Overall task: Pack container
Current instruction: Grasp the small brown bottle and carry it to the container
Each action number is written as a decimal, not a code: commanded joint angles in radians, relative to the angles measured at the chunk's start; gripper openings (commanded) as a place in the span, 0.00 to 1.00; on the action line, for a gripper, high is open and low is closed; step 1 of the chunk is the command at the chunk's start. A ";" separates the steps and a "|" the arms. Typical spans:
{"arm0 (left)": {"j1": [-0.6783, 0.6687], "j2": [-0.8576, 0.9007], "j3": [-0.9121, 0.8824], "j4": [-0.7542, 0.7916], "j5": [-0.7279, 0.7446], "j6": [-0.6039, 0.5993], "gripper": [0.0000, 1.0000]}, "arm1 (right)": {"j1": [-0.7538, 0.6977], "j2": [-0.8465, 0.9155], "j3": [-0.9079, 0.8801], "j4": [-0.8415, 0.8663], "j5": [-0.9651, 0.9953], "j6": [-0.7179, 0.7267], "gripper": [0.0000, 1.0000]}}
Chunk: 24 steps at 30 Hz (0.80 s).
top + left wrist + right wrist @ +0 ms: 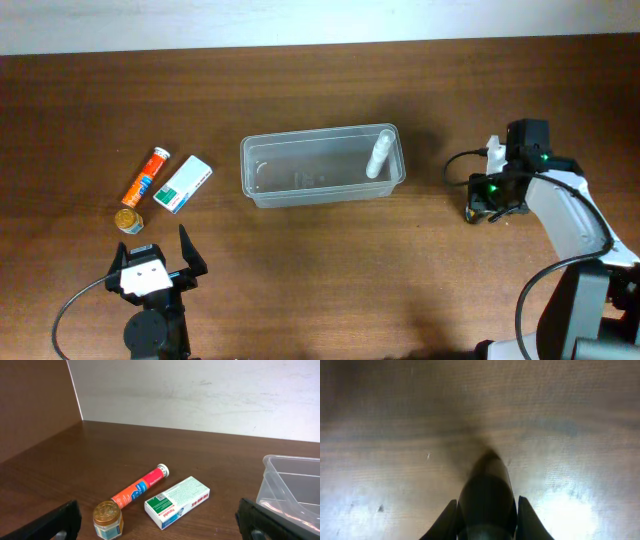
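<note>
The clear plastic container (320, 136) stands mid-table with a white bottle (380, 156) lying in its right end; its corner also shows in the left wrist view (295, 485). To its left lie an orange tube (146, 176), a white-and-green carton (185, 183) and a small gold-lidded jar (128, 220). My left gripper (152, 252) is open and empty, just in front of these items (159, 533). My right gripper (480, 205) is low over the table right of the container. Its jaws (487, 512) press against a dark rounded object (487, 480).
The tube (140, 487), carton (177, 501) and jar (107, 520) sit close together. A white wall runs along the table's far edge (200, 395). Cables trail from both arms over the front of the table.
</note>
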 commanded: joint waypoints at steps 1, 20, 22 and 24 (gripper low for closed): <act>-0.004 -0.005 -0.008 0.003 -0.007 0.016 0.99 | -0.004 -0.012 0.115 -0.064 -0.066 0.009 0.13; -0.004 -0.005 -0.008 0.003 -0.007 0.016 1.00 | 0.402 -0.017 0.623 -0.451 -0.174 0.012 0.14; -0.004 -0.005 -0.008 0.003 -0.007 0.016 0.99 | 0.462 -0.017 0.621 -0.421 -0.130 0.044 0.14; -0.004 -0.005 -0.008 0.003 -0.007 0.016 0.99 | 0.509 -0.012 0.621 -0.393 -0.087 0.065 0.15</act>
